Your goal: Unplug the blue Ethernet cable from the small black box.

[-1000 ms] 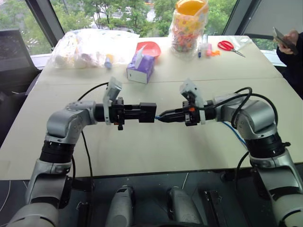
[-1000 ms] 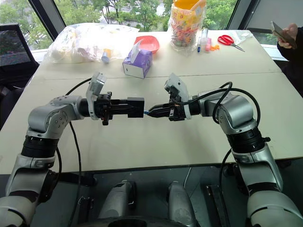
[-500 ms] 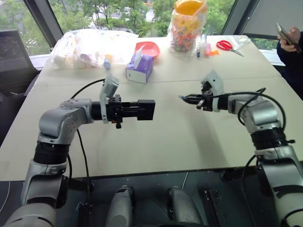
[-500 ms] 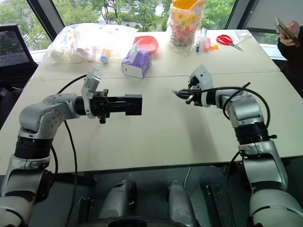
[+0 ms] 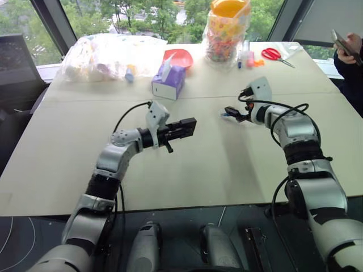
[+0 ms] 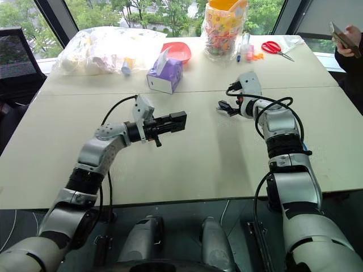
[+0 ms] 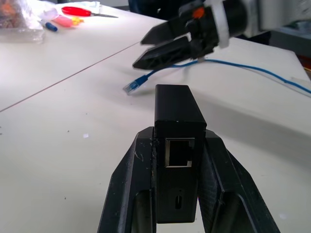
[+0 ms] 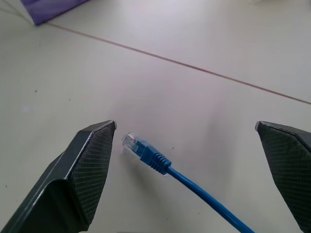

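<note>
Holding the small black box (image 7: 178, 160) clamped between its two fingers, the left tool (image 5: 180, 130) hangs above the middle of the desk (image 5: 187, 170), box end-on with its empty port facing the wrist camera. Blue Ethernet cable (image 8: 187, 180) lies loose on the desk, clear plug (image 8: 130, 142) free and well apart from the box (unplugged). Right tool (image 6: 225, 107) is over the plug end with fingers spread wide, nothing between them; the plug sits on the desk between the two fingers, nearer one of them. Cable runs away from the plug under the right arm. Far side of desk: purple tissue box (image 5: 168, 81), red bowl (image 5: 180, 56), red scissors (image 5: 274, 55)
</note>
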Available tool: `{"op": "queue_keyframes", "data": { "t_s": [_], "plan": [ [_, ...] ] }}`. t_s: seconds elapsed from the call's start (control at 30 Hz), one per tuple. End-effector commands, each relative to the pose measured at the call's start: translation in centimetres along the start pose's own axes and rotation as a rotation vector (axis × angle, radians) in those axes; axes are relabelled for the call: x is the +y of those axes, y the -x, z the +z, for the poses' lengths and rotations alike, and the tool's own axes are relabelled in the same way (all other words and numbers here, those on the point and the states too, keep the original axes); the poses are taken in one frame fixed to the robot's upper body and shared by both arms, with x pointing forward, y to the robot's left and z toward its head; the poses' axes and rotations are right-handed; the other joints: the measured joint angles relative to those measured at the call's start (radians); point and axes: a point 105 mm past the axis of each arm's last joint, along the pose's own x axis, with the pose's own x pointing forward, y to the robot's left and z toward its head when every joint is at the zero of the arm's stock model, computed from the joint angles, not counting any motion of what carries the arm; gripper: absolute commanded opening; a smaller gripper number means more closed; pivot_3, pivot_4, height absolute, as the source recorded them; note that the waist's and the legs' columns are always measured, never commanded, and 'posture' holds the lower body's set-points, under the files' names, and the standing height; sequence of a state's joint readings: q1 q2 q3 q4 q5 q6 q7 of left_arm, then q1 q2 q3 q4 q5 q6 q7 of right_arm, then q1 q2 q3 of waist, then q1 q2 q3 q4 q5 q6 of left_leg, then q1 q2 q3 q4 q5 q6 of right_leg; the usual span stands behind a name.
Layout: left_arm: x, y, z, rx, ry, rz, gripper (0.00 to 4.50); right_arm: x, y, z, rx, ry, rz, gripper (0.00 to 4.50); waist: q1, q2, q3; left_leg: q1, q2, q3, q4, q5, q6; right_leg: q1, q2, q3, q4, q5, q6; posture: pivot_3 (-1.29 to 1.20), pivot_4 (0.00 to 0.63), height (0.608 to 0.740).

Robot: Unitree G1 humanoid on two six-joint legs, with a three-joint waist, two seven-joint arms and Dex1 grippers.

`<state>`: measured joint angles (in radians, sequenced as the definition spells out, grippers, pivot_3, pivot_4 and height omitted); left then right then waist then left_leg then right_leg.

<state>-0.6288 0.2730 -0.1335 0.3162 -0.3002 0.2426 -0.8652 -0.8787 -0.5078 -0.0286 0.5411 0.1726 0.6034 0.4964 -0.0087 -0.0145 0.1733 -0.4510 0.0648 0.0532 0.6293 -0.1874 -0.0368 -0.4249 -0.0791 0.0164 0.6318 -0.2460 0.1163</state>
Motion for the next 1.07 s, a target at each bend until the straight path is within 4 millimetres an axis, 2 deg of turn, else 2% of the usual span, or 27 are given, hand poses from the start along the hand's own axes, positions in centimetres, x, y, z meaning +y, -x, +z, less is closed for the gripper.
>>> {"op": "queue_keyframes", "data": {
  "t_s": [0.03,0.1,0.33,0.37,0.4,0.5,0.6,0.83,1.07],
  "plan": [
    [1.3,-0.7,-0.9,-0.029,-0.053,0.080,0.49,1.0,3.5,1.8,-0.100,-0.074,0.038,4.46,0.007,0.000,0.000,0.000,0.000,-0.001,0.000,0.000,0.000,0.000,0.000,0.000,0.000,0.000,0.000,0.00,0.150,0.735],
    [1.5,-1.1,-1.5,-0.046,-0.051,0.096,0.49,2.3,5.0,1.2,-0.102,-0.080,0.067,4.46,0.015,0.000,0.000,-0.001,0.000,0.000,0.000,-0.001,0.001,0.000,0.000,0.000,0.000,0.000,0.000,0.00,0.150,0.735],
    [2.2,-1.2,-3.6,-0.025,-0.071,0.122,0.49,5.3,7.6,-0.4,-0.074,-0.074,0.101,4.46,0.017,0.000,-0.001,-0.002,0.000,-0.001,0.003,-0.001,0.002,-0.001,0.000,0.000,0.000,-0.002,-0.004,0.00,0.150,0.735],
    [2.2,-1.0,-3.7,-0.022,-0.071,0.117,1.52,5.5,7.8,-0.4,-0.074,-0.076,0.100,4.50,0.016,0.000,-0.001,-0.002,0.000,-0.001,0.003,-0.001,0.002,-0.001,0.000,0.000,0.000,-0.002,-0.004,0.00,0.150,0.735],
    [2.2,-0.9,-3.8,-0.020,-0.072,0.113,1.85,5.6,7.9,-0.4,-0.073,-0.076,0.101,4.50,0.016,0.000,-0.001,-0.002,0.000,0.000,0.004,-0.001,0.002,-0.001,0.000,0.000,0.000,-0.002,-0.004,0.00,0.150,0.735],
    [2.4,-0.5,-3.9,-0.018,-0.078,0.106,3.31,6.0,8.3,-0.5,-0.066,-0.072,0.110,4.50,0.017,0.000,-0.001,-0.002,0.000,0.000,0.004,-0.001,0.002,-0.001,0.000,0.000,0.000,-0.002,-0.004,0.00,0.150,0.735],
    [2.6,0.1,-3.7,-0.017,-0.083,0.097,4.47,6.3,8.7,-0.8,-0.052,-0.061,0.126,4.50,0.018,0.000,-0.001,-0.002,0.000,-0.001,0.003,-0.001,0.002,-0.001,0.000,0.000,0.000,-0.002,-0.004,0.00,0.150,0.735],
    [2.8,2.1,-2.0,-0.012,-0.112,0.059,4.47,6.7,9.6,-1.0,-0.027,-0.026,0.174,4.50,0.017,0.000,-0.001,-0.002,0.000,-0.001,0.003,-0.001,0.002,-0.001,0.000,0.000,0.000,-0.002,-0.004,0.00,0.150,0.735],
    [1.9,4.6,-0.7,-0.001,-0.066,0.017,4.47,6.5,10.3,-1.2,-0.013,-0.002,0.202,4.50,0.015,0.000,-0.001,-0.002,0.000,-0.001,0.003,-0.001,0.002,-0.001,0.000,0.000,0.000,-0.002,-0.005,0.00,0.150,0.735]
  ]
}}
